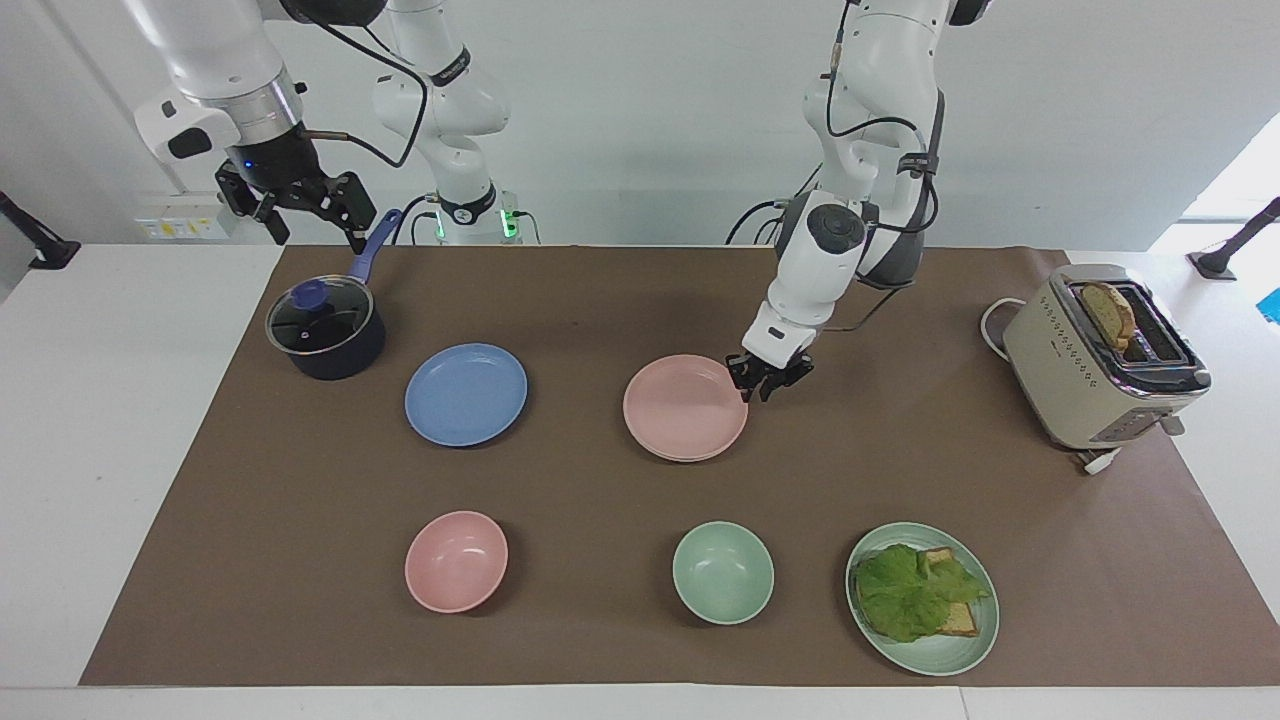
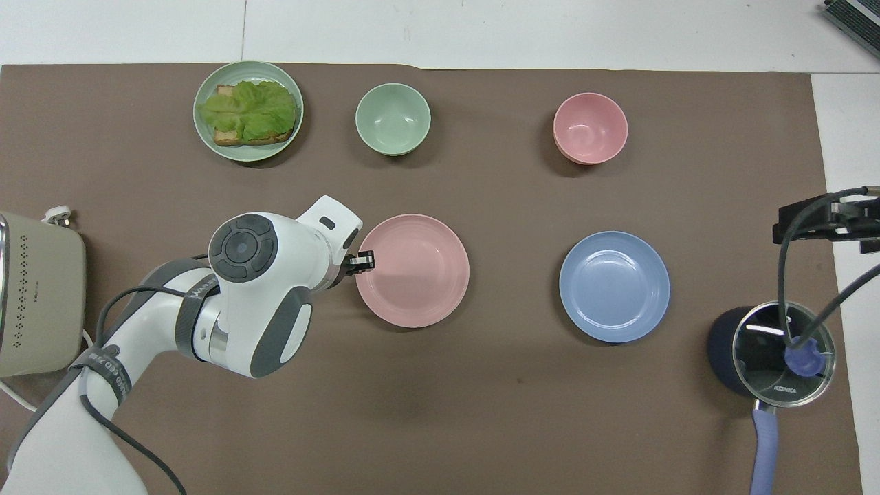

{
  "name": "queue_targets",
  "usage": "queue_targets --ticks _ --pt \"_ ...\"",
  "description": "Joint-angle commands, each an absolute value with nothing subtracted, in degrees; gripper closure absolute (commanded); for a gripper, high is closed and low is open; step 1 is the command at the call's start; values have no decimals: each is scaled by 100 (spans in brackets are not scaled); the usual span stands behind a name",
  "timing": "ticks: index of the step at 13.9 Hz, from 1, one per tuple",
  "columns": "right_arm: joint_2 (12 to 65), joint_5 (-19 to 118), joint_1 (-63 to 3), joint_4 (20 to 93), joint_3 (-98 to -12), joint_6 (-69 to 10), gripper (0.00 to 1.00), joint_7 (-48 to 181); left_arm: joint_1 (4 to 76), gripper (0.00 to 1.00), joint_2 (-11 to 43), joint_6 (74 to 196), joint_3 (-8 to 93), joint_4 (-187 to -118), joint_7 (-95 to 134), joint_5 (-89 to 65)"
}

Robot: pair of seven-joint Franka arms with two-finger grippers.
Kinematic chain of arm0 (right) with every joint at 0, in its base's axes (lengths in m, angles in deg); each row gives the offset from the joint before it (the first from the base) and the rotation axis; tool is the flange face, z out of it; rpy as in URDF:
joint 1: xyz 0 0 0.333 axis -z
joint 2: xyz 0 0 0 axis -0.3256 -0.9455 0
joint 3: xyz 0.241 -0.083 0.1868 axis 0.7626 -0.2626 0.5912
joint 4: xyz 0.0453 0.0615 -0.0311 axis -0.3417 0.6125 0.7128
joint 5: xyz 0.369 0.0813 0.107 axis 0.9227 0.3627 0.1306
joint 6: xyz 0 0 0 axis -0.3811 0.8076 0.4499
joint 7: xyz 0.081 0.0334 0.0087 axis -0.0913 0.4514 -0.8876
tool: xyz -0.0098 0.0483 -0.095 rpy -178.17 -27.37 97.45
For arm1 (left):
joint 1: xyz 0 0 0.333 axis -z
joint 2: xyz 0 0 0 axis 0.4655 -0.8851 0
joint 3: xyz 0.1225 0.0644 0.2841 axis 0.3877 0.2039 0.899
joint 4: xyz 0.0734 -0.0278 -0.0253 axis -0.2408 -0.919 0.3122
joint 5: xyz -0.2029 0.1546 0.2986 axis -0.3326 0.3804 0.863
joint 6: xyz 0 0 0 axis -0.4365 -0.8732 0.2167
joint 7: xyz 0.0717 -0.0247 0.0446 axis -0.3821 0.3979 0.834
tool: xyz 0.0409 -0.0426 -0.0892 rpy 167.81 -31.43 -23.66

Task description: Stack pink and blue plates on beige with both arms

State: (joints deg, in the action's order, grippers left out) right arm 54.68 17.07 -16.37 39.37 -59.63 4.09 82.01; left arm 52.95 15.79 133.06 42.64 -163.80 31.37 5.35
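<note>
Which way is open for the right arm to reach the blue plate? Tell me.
Probably yes, from above: the right pincer hangs open over the pot, and nothing lies on the blue plate beside it. The pot is the only near obstacle.
</note>
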Motion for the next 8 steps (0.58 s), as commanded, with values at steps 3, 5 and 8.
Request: queue_targets --ticks 3,5,8 --pt "5622 1757 -1575 4109 -5964 362 0 8117 5209 0 1692 12974 4432 -16058 3131 679" --pt "5622 1757 -1549 4144 -5964 345 0 8117 4894 0 1867 12333 4442 -15715 3105 1074" --pt "5797 1757 -1443 4520 -5973 -93 0 7951 4306 0 2341 11858 4442 -15635 2388 1084"
